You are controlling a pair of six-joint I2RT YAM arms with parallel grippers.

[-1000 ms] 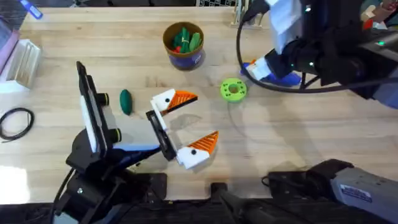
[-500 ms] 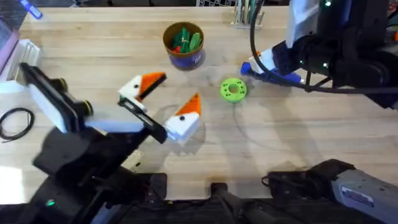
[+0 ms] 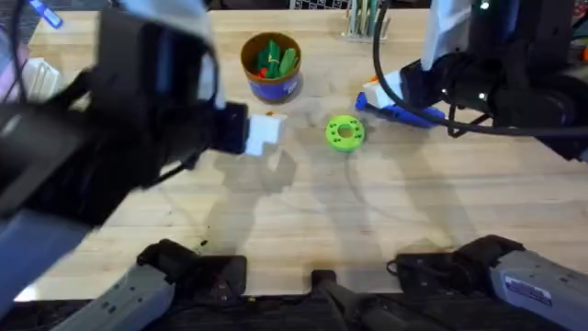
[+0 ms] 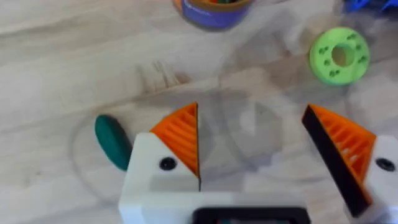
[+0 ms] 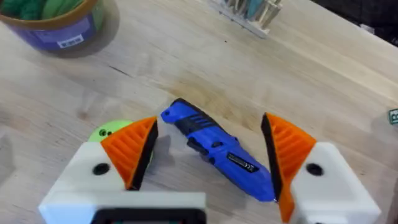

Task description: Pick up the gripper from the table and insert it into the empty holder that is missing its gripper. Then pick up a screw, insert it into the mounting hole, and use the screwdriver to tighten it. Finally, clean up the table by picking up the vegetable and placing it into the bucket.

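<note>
My left gripper [image 4: 252, 118] hangs open above the table, both white holder blocks [image 4: 149, 180] carrying orange ribbed pads, with a small dark mounting hole [image 4: 166, 163] in the block's face. The loose gripper and the screw are out of view. The dark green vegetable [image 4: 113, 141] lies on the wood just beside the left finger. My right gripper [image 5: 209, 121] is open and straddles the blue screwdriver [image 5: 217, 149], which lies flat on the table [image 3: 404, 112]. The bucket [image 3: 271, 66] stands at the back with green and red toys inside.
A lime-green disc with a hole [image 3: 344, 131] lies between the bucket and the screwdriver. The left arm [image 3: 110, 138] looms large and dark over the left half of the table. A rack of thin rods [image 5: 249, 12] stands at the back edge.
The left arm has risen from the table's front toward the camera, lifting its open gripper and hiding the vegetable in the overhead view. The right gripper has settled over the screwdriver.
</note>
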